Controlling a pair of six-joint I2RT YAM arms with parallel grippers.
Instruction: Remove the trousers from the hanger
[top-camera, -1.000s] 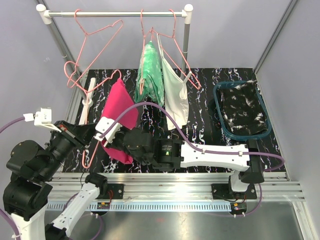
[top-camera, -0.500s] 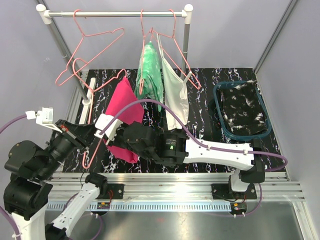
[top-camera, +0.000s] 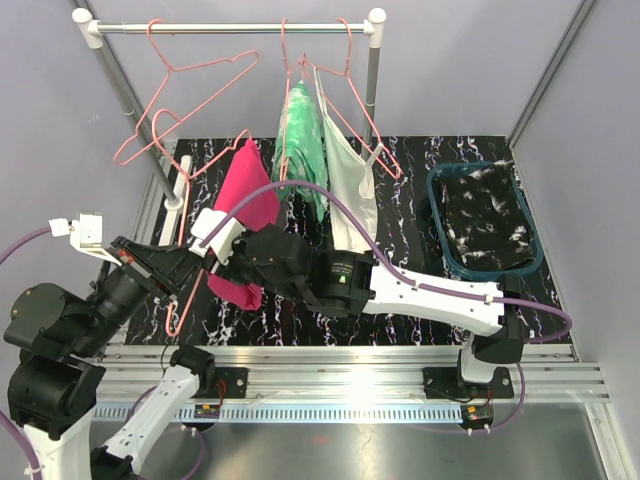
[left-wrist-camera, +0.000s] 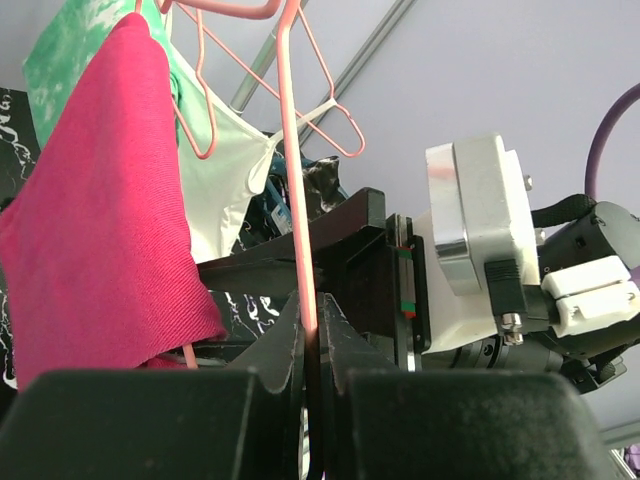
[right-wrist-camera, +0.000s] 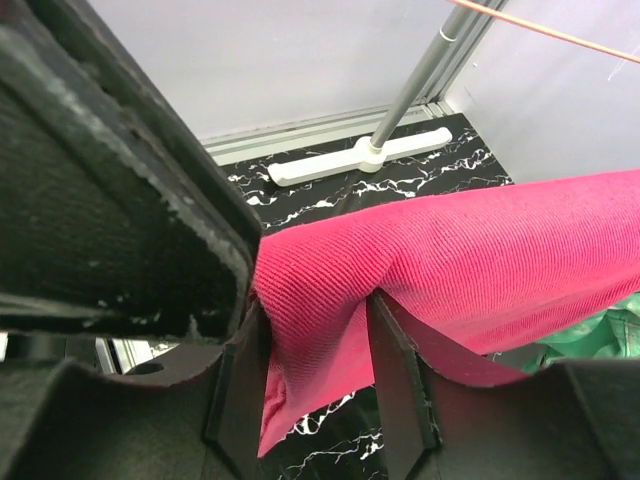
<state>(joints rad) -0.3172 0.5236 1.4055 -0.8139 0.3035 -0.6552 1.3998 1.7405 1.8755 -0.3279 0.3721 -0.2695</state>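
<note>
The magenta trousers (top-camera: 246, 190) hang folded over a pink wire hanger (top-camera: 207, 235) held tilted above the left of the table. My left gripper (top-camera: 187, 277) is shut on the hanger's lower wire; in the left wrist view the wire (left-wrist-camera: 296, 200) runs up from between my closed fingers (left-wrist-camera: 313, 325), with the trousers (left-wrist-camera: 100, 230) to its left. My right gripper (top-camera: 226, 268) is opening around the trousers' lower part; in the right wrist view the cloth (right-wrist-camera: 450, 250) is bunched between the jaws of my right gripper (right-wrist-camera: 310, 330).
A clothes rail (top-camera: 230, 28) at the back carries an empty pink hanger (top-camera: 190, 70), a green garment (top-camera: 300, 150) and a white top (top-camera: 350, 185) on hangers. A blue basket (top-camera: 433, 200) with dark cloth stands at the right. The rail's white foot (top-camera: 180, 190) lies at the left.
Both grippers have barely moved. The trousers now hang higher, nearer the green garment. The left grip is unchanged; the right gripper is now opening.
</note>
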